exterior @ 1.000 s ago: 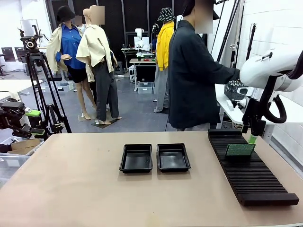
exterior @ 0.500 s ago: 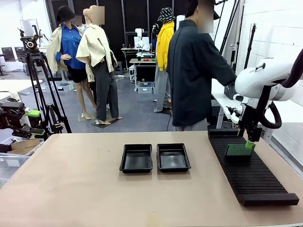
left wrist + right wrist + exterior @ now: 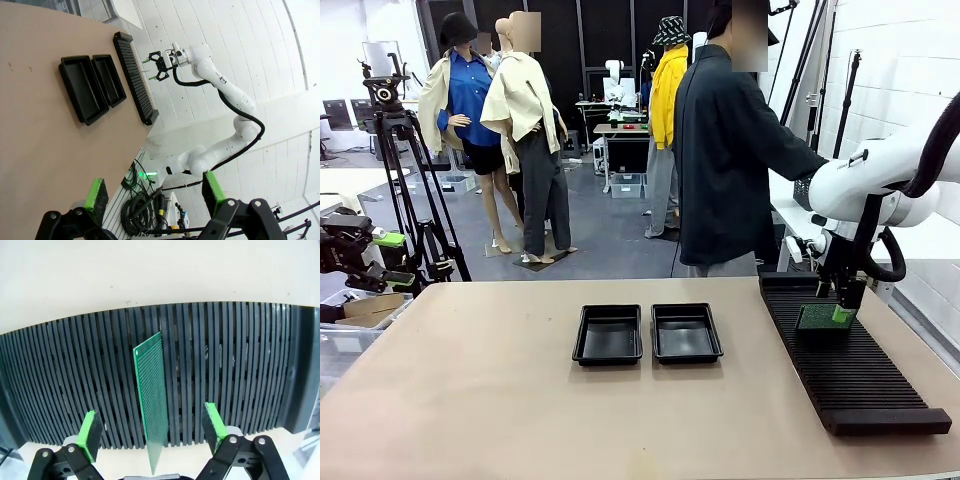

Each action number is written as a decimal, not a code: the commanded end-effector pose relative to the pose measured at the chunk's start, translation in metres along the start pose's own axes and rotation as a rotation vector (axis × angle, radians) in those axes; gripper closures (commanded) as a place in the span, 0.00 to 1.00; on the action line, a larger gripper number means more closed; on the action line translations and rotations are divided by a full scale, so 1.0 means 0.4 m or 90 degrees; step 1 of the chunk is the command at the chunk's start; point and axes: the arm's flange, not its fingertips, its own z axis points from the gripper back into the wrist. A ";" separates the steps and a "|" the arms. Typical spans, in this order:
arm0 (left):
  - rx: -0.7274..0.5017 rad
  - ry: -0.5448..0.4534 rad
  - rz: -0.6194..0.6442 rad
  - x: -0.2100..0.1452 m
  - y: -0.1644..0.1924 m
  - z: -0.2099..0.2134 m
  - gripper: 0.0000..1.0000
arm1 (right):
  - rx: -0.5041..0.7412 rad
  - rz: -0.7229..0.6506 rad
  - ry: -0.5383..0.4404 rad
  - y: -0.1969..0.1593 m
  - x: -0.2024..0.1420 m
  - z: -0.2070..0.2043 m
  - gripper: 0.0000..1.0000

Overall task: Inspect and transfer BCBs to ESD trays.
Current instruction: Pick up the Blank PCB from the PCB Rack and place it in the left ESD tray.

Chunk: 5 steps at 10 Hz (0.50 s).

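Two sets of fingers to report, both spread wide and grasping nothing. Nearest, my right gripper (image 3: 152,427) straddles one BCB (image 3: 150,390), a green perforated board standing on edge in the black slotted rack (image 3: 235,365). One green pad faces each side of the board, and neither pad touches it. The other slots in view hold nothing. My left gripper (image 3: 155,192) hangs off the table's 9 o'clock side, well apart from the work, likewise released.

Across the tan table (image 3: 470,400), the rack runs along the 3 o'clock edge, with the board near its far end. The two ESD trays (image 3: 608,335) lie just beside each other at centre, at 9 o'clock from the rack, both with bare floors. Beyond, between 12 and 1 o'clock, a person (image 3: 730,170) in a dark coat stands at the far edge, turned side-on to the table.

Assessment: the pick-up from the rack is in hand, and no board has reached a tray. The next move, in my judgement, is to centre the board between the pads and clench on its faces. It should then be lifted straight along the slot so it does not bind, ready for inspection and the carry to a tray at 9 o'clock.
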 end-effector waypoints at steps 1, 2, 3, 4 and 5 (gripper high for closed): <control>0.004 -0.007 -0.001 0.001 -0.001 0.003 0.00 | -0.006 0.013 0.021 -0.020 0.001 -0.004 0.00; 0.004 -0.007 -0.001 0.001 -0.001 0.003 0.00 | -0.003 0.009 0.024 -0.025 0.000 -0.009 0.03; 0.004 -0.007 -0.001 0.001 -0.001 0.003 0.00 | -0.002 0.007 0.024 -0.029 0.000 -0.012 0.09; 0.004 -0.007 -0.001 0.001 -0.001 0.003 0.00 | -0.003 0.006 0.023 -0.030 -0.002 -0.011 0.21; 0.004 -0.007 -0.001 0.001 -0.001 0.003 0.00 | -0.006 0.004 0.021 -0.032 -0.002 -0.009 0.33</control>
